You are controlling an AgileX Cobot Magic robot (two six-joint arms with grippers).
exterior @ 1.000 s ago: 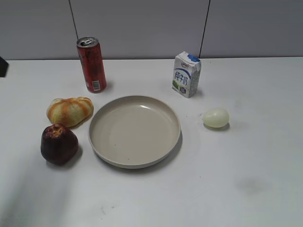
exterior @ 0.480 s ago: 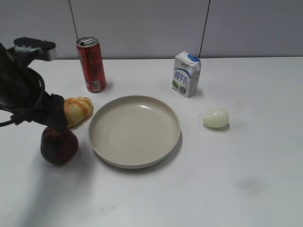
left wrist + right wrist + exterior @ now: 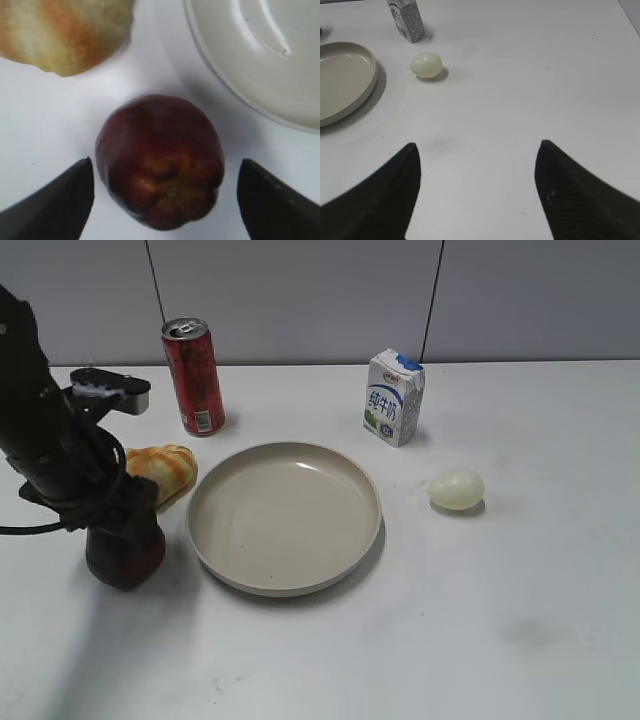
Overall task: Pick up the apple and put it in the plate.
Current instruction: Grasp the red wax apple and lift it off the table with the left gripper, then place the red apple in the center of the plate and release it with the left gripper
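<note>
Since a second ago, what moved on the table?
The left arm came in from the left, and its open claw dropped around the apple, without touching. The apple, plate, bun, can, milk carton and egg stayed put.

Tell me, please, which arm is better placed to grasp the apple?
Left: its open gripper straddles the apple, fingers either side. The right gripper hangs over bare table near the egg.
</note>
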